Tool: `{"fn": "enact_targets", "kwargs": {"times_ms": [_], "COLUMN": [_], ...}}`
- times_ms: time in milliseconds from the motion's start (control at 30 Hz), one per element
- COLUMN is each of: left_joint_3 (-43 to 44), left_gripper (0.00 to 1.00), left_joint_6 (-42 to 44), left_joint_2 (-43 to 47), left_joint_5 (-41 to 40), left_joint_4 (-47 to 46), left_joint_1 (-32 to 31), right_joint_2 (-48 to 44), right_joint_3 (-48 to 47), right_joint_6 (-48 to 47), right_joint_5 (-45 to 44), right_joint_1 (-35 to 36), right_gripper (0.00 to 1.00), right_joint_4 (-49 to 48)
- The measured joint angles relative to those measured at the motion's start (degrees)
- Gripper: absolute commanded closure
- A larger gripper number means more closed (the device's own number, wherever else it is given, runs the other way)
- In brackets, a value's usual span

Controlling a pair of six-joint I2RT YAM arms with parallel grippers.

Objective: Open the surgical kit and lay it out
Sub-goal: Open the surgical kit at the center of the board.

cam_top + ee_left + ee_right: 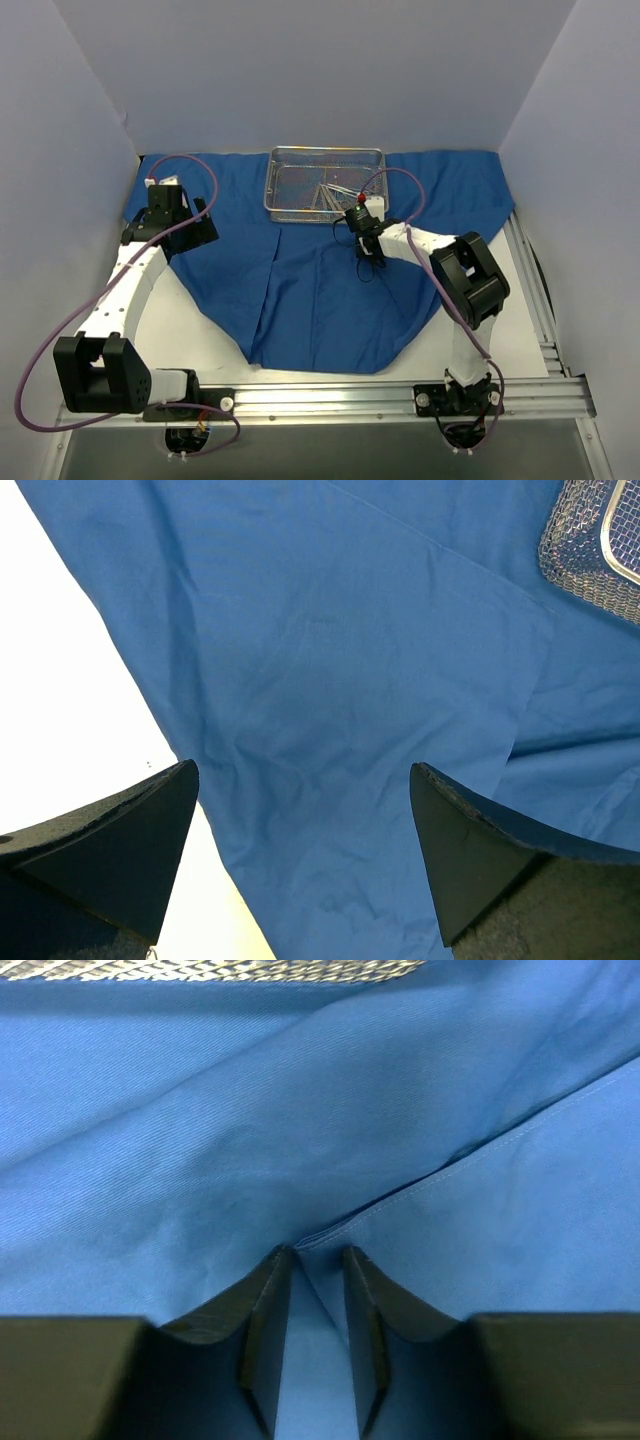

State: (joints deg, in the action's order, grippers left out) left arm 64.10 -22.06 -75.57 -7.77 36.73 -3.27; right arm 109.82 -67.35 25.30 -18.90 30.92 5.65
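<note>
Bench visible lower left. Left pincer wide open, empty, over cloth. Cloth spread centre: soft, limp; judge a fold or hem best to pinch. Tray upper centre, stiff mesh, holds steel instruments, count unclear. Right pincer nearly closed on cloth fold.
</note>
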Motion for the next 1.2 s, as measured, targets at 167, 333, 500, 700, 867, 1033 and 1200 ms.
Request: {"fn": "enact_targets", "kwargs": {"times_ms": [167, 333, 500, 700, 867, 1033, 1200], "left_joint_3": [0.00, 0.00, 0.00, 0.00, 0.00, 0.00, 0.04], "left_gripper": [0.04, 0.04, 0.04, 0.04, 0.04, 0.04, 0.04], "left_joint_6": [0.11, 0.15, 0.22, 0.26, 0.26, 0.20, 0.07], "left_joint_2": [0.00, 0.00, 0.00, 0.79, 3.26, 6.60, 8.66], "left_joint_5": [0.00, 0.02, 0.02, -0.24, -1.31, -1.75, -1.81], "left_joint_4": [-0.11, -0.13, -0.13, 0.00, 0.66, 1.31, 1.46], "left_joint_1": [0.00, -0.02, -0.02, 0.00, 0.13, 0.85, 0.66], "right_joint_2": [-0.55, -1.11, -2.43, -10.12, -22.67, -35.91, -47.15], "right_joint_3": [1.33, 2.21, 3.04, 4.66, 4.72, 3.98, 1.84], "right_joint_6": [0.22, 0.24, 0.31, 3.32, 7.76, 9.81, 9.68], "right_joint_5": [-1.55, -1.88, -3.41, -8.48, -13.14, -15.74, -17.18], "right_joint_1": [-0.17, -0.79, -2.71, -11.80, -25.44, -39.26, -49.86], "right_gripper": [0.96, 1.00, 1.00, 1.00, 1.00, 1.00, 1.00], "right_joint_4": [-1.27, -1.51, 1.53, 10.82, 18.95, 26.47, 32.44]}}
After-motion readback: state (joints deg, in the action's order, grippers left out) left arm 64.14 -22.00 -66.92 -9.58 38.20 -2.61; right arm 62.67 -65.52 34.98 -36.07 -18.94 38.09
